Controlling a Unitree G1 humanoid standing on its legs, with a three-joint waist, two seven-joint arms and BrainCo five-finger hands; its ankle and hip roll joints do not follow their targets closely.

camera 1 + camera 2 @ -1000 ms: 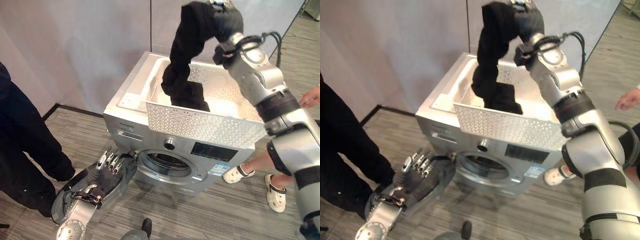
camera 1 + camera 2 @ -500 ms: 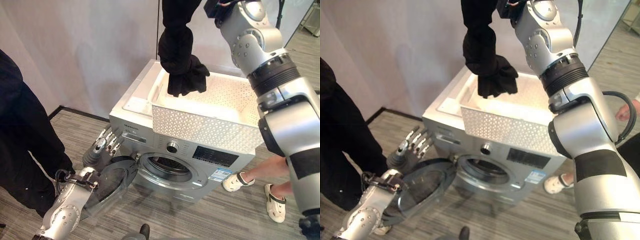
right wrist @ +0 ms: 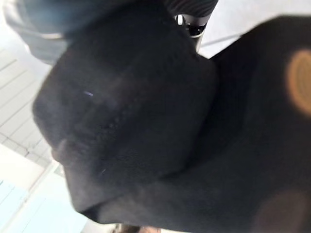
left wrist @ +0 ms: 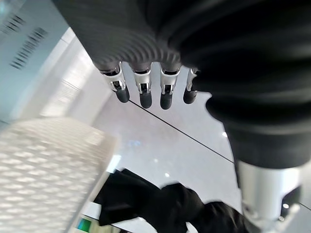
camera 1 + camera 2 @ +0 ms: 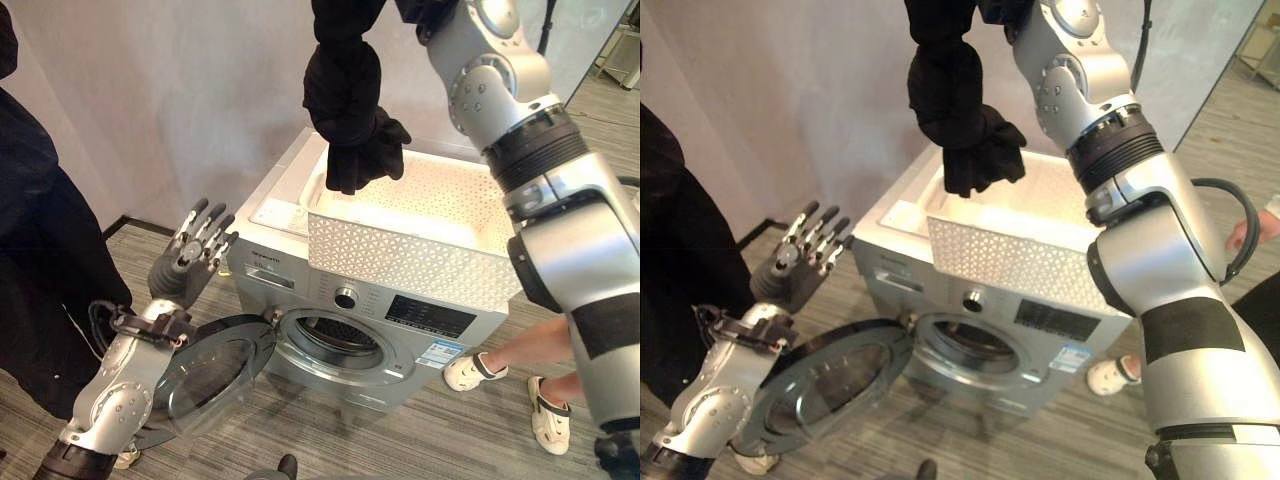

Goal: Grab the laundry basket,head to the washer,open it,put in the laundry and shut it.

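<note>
Black bunched cloth garment (image 5: pixel 350 100): hangs from the raised right arm above the white perforated plastic laundry basket (image 5: pixel 410 262) atop the silver front-loading washer (image 5: pixel 350 330); right hand closed on it. Left hand (image 5: pixel 185 265): fingers spread, empty, beside open round door (image 5: pixel 205 375).

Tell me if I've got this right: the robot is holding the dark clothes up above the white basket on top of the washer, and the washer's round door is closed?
Not quite. The round door is swung open, as the left eye view shows, leaving the drum opening uncovered. The rest holds: the dark clothes hang above the white basket on top of the washer.
</note>
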